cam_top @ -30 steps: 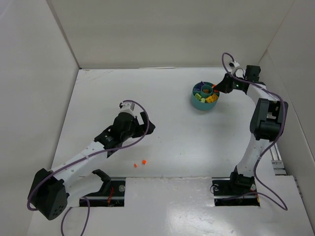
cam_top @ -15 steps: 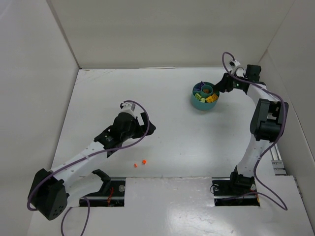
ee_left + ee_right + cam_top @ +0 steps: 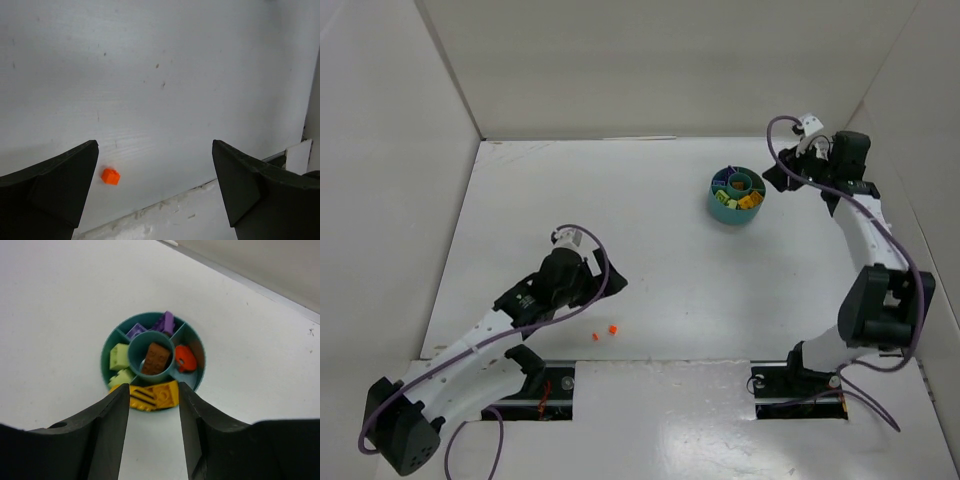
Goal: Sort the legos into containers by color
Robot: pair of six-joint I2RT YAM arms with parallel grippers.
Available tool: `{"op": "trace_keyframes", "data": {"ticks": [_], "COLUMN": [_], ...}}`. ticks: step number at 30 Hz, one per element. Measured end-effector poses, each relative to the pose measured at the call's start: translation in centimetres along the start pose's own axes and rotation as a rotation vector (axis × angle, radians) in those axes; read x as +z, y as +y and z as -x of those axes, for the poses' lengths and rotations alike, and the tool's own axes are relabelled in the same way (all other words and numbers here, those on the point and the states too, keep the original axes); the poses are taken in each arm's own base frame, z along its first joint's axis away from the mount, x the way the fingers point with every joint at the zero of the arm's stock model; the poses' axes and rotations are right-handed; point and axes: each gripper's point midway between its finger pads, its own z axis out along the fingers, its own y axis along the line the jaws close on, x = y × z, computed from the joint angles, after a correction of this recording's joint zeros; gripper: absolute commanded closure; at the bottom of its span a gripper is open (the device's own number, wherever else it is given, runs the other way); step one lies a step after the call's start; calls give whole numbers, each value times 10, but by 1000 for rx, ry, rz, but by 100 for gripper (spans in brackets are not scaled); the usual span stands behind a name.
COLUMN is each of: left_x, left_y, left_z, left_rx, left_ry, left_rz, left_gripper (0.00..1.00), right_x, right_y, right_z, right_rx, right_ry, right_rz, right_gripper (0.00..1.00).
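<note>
The teal dish [image 3: 730,214] stands at the back right, its containers holding sorted legos. In the right wrist view the dish [image 3: 145,315] has a brown lego [image 3: 156,358] in the inner ring. Around it lie purple legos [image 3: 167,322], light green legos [image 3: 119,355], yellow legos [image 3: 155,396] and an orange lego [image 3: 185,358]. My right gripper [image 3: 151,390] is open and empty, hanging just right of the dish [image 3: 775,178]. Two orange legos [image 3: 612,328] [image 3: 594,337] lie near the front edge. My left gripper [image 3: 610,282] is open above them; one orange lego [image 3: 110,176] sits by its left finger.
White walls enclose the table on the left, back and right. A raised white ledge [image 3: 660,400] with both arm bases runs along the near edge, close in front of the loose orange legos. Its edge [image 3: 165,202] shows low in the left wrist view.
My right gripper opened and drew back to the right from the dish, leaving an orange lego in it. My left arm pulled back toward the near edge, closer to the loose orange legos.
</note>
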Motion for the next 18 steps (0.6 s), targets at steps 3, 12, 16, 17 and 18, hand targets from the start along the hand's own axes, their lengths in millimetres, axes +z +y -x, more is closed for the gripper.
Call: {"op": "trace_keyframes", "data": {"ticks": [3,12,16,17,18], "left_x": [-2,-2,-1,0,1], "left_y": [18,44,44,43,42], "left_z": [-27,-86,-100,-102,-104], "left_rx": [-31,56,156,177,194], "left_ry": [72,231,261,262,263], "left_rz": [52,211,277,294,310], "left_gripper": [16,38,41,45,45], "right_x": [-20,-35,-39,-40,-40], "right_y": [32,72,72,73,73], "right_z": [1,-76,-98,-101,-102], "right_rx": [-58,-34,-24,-26,-30], "right_ry": [-1,162,227,236,243], "right_rz": [-49,-91,-104,-105,-103], "right_gripper": [51,51,51,51,51]}}
